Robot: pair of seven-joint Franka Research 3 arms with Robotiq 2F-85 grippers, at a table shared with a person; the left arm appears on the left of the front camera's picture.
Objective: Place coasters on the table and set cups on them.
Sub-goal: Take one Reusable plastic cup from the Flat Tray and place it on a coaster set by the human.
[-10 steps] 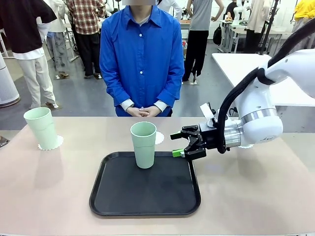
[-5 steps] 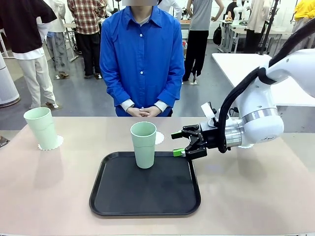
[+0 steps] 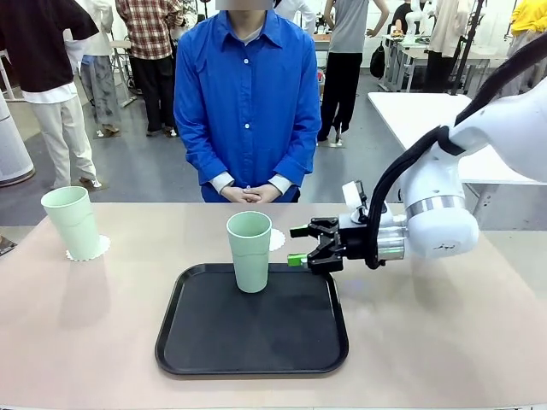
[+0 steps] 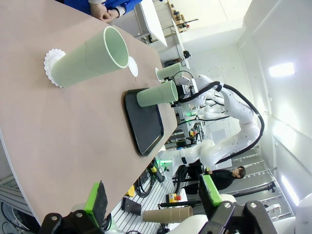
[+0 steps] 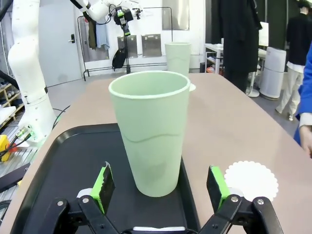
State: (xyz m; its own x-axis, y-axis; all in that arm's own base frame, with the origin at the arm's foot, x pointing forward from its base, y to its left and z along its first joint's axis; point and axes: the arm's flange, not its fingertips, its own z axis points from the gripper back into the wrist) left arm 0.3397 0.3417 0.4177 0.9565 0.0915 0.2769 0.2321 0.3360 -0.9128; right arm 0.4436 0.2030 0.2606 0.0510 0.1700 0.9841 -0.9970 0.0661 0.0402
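Observation:
One mint-green cup (image 3: 249, 250) stands on the black tray (image 3: 256, 369). My right gripper (image 3: 297, 245) is open just to its right, level with the cup's middle. In the right wrist view that cup (image 5: 151, 131) stands close ahead between the green pads (image 5: 103, 182), untouched. A bare coaster (image 3: 277, 240) lies on the table (image 3: 444, 342) behind the tray. At the far left a second cup (image 3: 71, 220) stands on a coaster (image 3: 88, 248). The left wrist view shows my left gripper (image 4: 153, 197) open, that cup (image 4: 90, 57), and a third cup (image 4: 169, 72) farther off.
A person in a blue shirt stands at the far side with hands (image 3: 248, 193) clasped off the table. The tray's front part is bare. Other people and a white table (image 3: 410, 111) are behind.
My right gripper has moved left, closer to the cup on the tray. The cups, coasters and the person have not moved.

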